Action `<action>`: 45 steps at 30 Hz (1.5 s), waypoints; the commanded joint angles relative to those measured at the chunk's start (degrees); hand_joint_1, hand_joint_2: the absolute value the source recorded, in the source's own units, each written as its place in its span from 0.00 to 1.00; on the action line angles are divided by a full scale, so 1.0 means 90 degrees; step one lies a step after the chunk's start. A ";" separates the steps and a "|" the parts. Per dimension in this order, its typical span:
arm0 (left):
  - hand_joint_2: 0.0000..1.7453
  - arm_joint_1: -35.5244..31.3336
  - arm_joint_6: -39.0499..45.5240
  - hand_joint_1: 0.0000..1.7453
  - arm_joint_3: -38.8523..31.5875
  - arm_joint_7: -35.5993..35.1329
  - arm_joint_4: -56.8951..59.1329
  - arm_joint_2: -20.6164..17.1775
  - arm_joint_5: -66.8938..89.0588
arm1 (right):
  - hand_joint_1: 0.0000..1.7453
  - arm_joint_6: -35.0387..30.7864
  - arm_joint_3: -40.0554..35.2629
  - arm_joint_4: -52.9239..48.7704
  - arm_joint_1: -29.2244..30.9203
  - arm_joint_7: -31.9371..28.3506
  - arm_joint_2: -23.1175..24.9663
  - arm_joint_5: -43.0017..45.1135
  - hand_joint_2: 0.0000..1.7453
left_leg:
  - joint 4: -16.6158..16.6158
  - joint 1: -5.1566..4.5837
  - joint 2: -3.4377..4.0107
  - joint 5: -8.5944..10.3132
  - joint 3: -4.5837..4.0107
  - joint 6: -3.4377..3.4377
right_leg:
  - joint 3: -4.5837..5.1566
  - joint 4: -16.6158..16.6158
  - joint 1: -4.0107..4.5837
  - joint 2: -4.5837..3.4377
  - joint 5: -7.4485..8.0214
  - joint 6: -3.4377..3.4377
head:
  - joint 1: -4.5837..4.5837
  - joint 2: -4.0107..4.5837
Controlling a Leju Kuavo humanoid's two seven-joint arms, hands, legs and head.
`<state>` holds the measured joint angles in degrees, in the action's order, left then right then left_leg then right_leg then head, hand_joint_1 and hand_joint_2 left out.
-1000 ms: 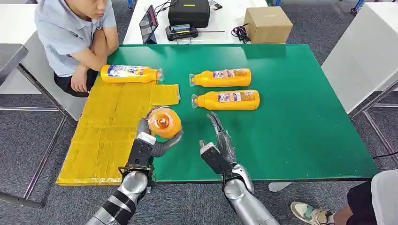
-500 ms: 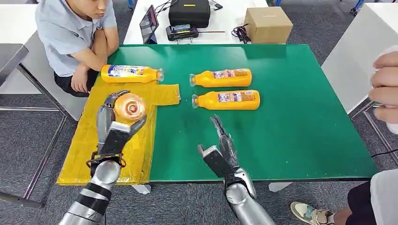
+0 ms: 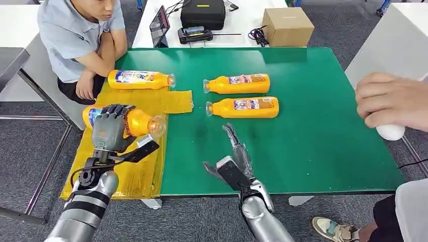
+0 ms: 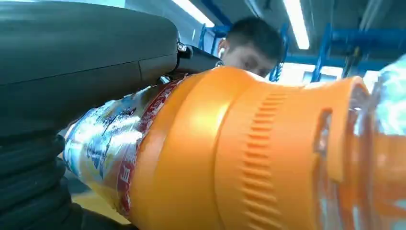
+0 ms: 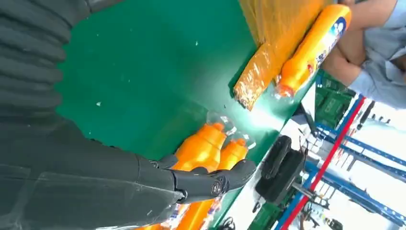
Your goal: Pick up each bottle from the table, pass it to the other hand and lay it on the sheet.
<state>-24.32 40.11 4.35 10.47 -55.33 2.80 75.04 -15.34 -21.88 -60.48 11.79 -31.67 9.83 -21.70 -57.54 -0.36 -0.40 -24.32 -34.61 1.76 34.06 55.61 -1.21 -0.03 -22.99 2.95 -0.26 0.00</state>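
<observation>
My left hand (image 3: 108,132) grips an orange bottle (image 3: 137,122) over the yellow sheet (image 3: 118,166), the bottle lying almost level with its clear cap toward the green table (image 3: 313,136). The left wrist view has the same bottle (image 4: 239,153) close up under my thumb. A second bottle (image 3: 140,79) lies along the sheet's far edge. Two more bottles (image 3: 237,83) (image 3: 243,107) lie side by side on the table's middle, seen too from the right wrist as a pair of bottles (image 5: 210,148). My right hand (image 3: 236,159) hovers open near the table's front edge, fingers straight, holding nothing.
A person in a light blue shirt (image 3: 75,35) sits at the far left corner, arm near the sheet. Another person's hand (image 3: 391,101) holds a white object over the table's right edge. A cardboard box (image 3: 287,25), black case (image 3: 203,12) and tablet (image 3: 160,24) sit on the white table behind.
My left hand carried the bottle left over the sheet and tipped it from end-on to almost level. A person's hand came in at the right. My right hand barely moved.
</observation>
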 commanded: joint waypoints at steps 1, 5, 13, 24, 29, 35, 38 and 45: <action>1.00 -0.0933 -0.0012 1.00 0.0367 -0.0890 0.2242 -0.0397 0.1542 | 0.00 0.0096 0.0064 0.0140 0.0203 -0.0048 -0.0059 0.0081 1.00 | -0.0002 0.0011 -0.0003 -0.0006 0.0016 -0.0013 | -0.0019 -0.0001 0.0011 0.0005 -0.0007 -0.0015 | -0.0002 0.0000; 1.00 -0.1417 -0.0471 1.00 0.1152 -0.1424 0.3420 -0.0463 0.1662 | 0.00 0.0165 0.0059 0.0169 0.0240 -0.0046 -0.0043 0.0110 1.00 | -0.0001 0.0011 -0.0019 -0.0005 0.0023 -0.0013 | -0.0029 -0.0002 0.0012 0.0019 -0.0010 -0.0016 | 0.0000 0.0000; 1.00 -0.1500 -0.0706 1.00 0.1367 -0.1561 0.3662 -0.0426 0.1591 | 0.00 0.0193 0.0049 0.0188 0.0273 -0.0037 -0.0030 0.0115 1.00 | -0.0002 0.0007 -0.0007 -0.0003 0.0004 -0.0009 | -0.0008 0.0001 0.0007 0.0004 -0.0004 -0.0010 | 0.0002 0.0000; 1.00 -0.1482 -0.1157 0.42 0.1561 -0.1674 0.4043 -0.0105 0.1178 | 0.00 0.0262 0.0107 0.0220 0.0265 -0.0057 -0.0044 0.0132 1.00 | 0.0004 0.0004 -0.0008 0.0000 0.0023 -0.0008 | -0.0026 -0.0003 0.0004 0.0004 -0.0001 -0.0009 | 0.0000 0.0000; 1.00 -0.1593 -0.1729 0.00 0.1372 -0.1640 0.4182 0.0045 0.0926 | 0.00 0.0280 0.0121 0.0243 0.0276 -0.0030 -0.0035 0.0108 1.00 | 0.0004 0.0004 -0.0010 0.0003 0.0033 -0.0012 | -0.0037 -0.0004 0.0004 0.0006 -0.0002 -0.0010 | 0.0000 0.0000; 1.00 -0.1764 -0.2398 0.00 0.1190 -0.1708 0.4200 0.0198 0.0695 | 0.00 0.0289 0.0182 0.0363 0.0346 -0.0006 0.0010 0.0091 1.00 | 0.0003 0.0002 -0.0019 0.0009 0.0041 -0.0008 | -0.0049 -0.0003 0.0002 0.0011 0.0001 -0.0009 | 0.0000 0.0000; 1.00 -0.1767 -0.2346 0.00 0.1154 -0.1685 0.4177 0.0220 0.0637 | 0.00 0.0292 0.0204 0.0414 0.0359 -0.0020 0.0028 0.0072 1.00 | 0.0005 0.0002 -0.0012 0.0007 0.0049 -0.0009 | -0.0057 -0.0005 0.0003 0.0005 0.0001 -0.0010 | 0.0000 0.0000; 1.00 -0.1748 -0.2331 0.00 0.1168 -0.1666 0.4174 0.0242 0.0640 | 0.00 0.0290 0.0210 0.0423 0.0353 -0.0021 0.0029 0.0070 1.00 | 0.0003 0.0007 -0.0012 0.0003 0.0055 -0.0013 | -0.0066 -0.0007 0.0008 0.0006 -0.0001 -0.0016 | 0.0000 0.0000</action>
<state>-40.34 19.78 16.28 -4.96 -22.53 3.19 80.98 -12.94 -21.40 -60.37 12.51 -32.02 10.12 -21.16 -57.53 -0.38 -0.63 -24.23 -34.24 1.75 33.60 55.61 -1.23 0.10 -22.99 2.94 -0.26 0.00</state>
